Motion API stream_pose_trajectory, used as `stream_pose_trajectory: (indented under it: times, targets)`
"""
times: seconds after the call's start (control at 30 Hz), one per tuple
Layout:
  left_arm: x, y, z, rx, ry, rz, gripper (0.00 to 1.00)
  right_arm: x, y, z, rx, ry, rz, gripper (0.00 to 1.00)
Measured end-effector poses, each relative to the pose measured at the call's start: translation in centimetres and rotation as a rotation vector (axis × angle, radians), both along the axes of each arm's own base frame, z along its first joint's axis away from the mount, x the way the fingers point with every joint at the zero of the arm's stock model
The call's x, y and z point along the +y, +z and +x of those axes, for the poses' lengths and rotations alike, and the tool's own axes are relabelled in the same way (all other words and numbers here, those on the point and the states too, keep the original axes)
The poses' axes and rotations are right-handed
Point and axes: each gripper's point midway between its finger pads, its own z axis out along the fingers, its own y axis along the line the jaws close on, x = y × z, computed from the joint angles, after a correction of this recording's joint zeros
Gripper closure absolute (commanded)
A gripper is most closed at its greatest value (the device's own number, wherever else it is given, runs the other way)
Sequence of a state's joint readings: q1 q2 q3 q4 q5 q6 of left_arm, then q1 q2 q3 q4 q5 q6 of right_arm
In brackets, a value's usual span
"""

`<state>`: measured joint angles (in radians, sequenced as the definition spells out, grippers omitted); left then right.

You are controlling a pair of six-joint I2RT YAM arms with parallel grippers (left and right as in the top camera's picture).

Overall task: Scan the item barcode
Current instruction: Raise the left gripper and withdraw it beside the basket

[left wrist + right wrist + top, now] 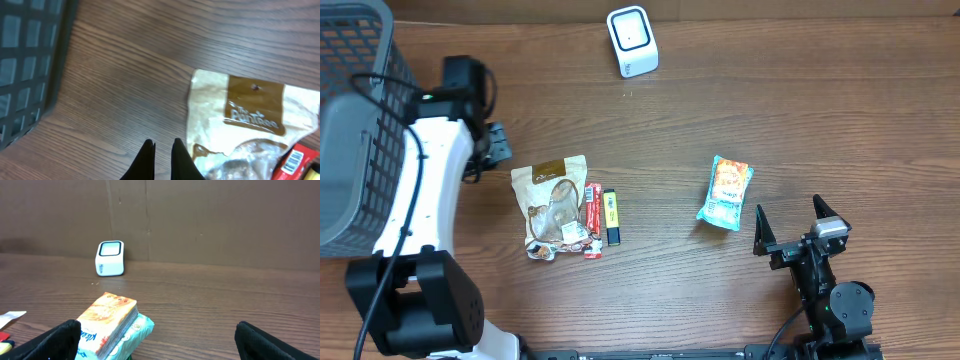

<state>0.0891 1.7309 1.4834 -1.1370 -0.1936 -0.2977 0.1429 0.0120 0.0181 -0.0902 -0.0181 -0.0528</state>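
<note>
**Right claw spread, packet just ahead**

Right claw stands wide apart and empty by the near edge of the bench, on its right side. The packet lies flat just beyond it, about midway to the far edge. I judge it light, soft and film-slick, so I'd pinch gently across its short width at mid-length. Its long axis runs near edge to far edge, slightly slanted, orange end toward the scanner. No barcode shows. Left claw is pressed together, empty.
</note>
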Motion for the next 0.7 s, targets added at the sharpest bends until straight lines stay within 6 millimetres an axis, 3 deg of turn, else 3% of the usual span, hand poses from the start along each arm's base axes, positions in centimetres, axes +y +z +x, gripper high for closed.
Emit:
stream_pose_trajectory:
  times: [0.3,0.37,0.4,0.47,0.5,0.7]
  targets:
    - [2.0,-0.1,0.1,-0.024,0.035,-0.055,0.96,0.0,0.0,0.0,0.000,0.000,0.000,0.00]
    - [2.4,-0.1,0.1,-0.031,0.045,-0.062,0.91,0.0,0.0,0.0,0.000,0.000,0.000,0.00]
    - [2.6,-0.1,0.1,-0.033,0.049,-0.065,0.85,0.0,0.0,0.0,0.000,0.000,0.000,0.00]
    - [3.0,-0.1,-0.1,-0.032,0.060,-0.074,0.24,0.0,0.0,0.0,0.000,-0.001,0.000,0.00]
    - [3.1,-0.1,-0.2,-0.029,0.065,-0.076,0.00,0.0,0.0,0.0,0.000,0.000,0.000,0.00]
    - [3.3,-0.2,-0.9,-0.006,0.078,-0.086,0.00,0.0,0.0,0.0,0.000,0.000,0.000,0.00]
